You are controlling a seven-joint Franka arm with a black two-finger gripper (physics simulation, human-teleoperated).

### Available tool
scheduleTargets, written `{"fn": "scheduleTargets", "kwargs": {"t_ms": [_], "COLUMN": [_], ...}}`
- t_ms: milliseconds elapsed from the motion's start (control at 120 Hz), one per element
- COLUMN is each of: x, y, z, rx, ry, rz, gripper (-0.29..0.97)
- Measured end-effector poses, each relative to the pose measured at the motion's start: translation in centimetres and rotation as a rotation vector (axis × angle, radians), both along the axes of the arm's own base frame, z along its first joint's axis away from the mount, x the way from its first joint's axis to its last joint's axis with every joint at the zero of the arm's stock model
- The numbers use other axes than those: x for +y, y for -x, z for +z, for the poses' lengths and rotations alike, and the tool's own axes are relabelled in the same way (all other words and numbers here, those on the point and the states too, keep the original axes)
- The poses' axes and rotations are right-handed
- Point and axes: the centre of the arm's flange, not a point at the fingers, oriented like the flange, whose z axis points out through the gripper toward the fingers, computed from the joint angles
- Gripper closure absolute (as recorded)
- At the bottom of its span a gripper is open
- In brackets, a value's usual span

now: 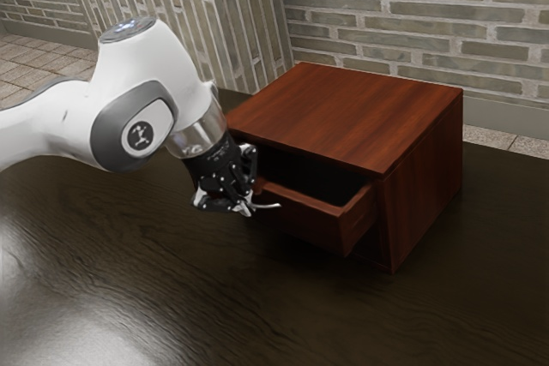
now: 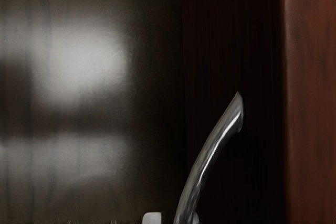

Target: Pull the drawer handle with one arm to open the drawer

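Dark bench (image 1: 129, 297) carried the cabinet (image 1: 360, 117); its drawer (image 1: 319, 219) stood partly open, black jaws clamped on the curved metal handle (image 2: 211, 156).

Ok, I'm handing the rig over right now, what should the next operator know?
Gripper: the black two-finger gripper is at the curved silver drawer handle; the grip cannot be confirmed.
Things: the reddish-brown wooden cabinet sits on the dark glossy table; its drawer stands partly out.
Done: the drawer is partly open.
Left: pull the handle further out until the drawer is fully open.
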Motion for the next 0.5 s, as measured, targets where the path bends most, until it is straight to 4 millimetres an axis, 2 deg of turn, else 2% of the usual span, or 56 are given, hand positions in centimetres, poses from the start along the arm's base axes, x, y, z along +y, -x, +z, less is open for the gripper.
{"fn": "scheduleTargets", "kwargs": {"t_ms": [458, 500], "x": [0.7, 1.8], "y": [7.4, 8.0], "z": [-0.4, -0.3], "rx": [-0.009, -0.013], "ry": [0.009, 0.006], "rz": [0.013, 0.039], "gripper": [0.78, 0.78]}}
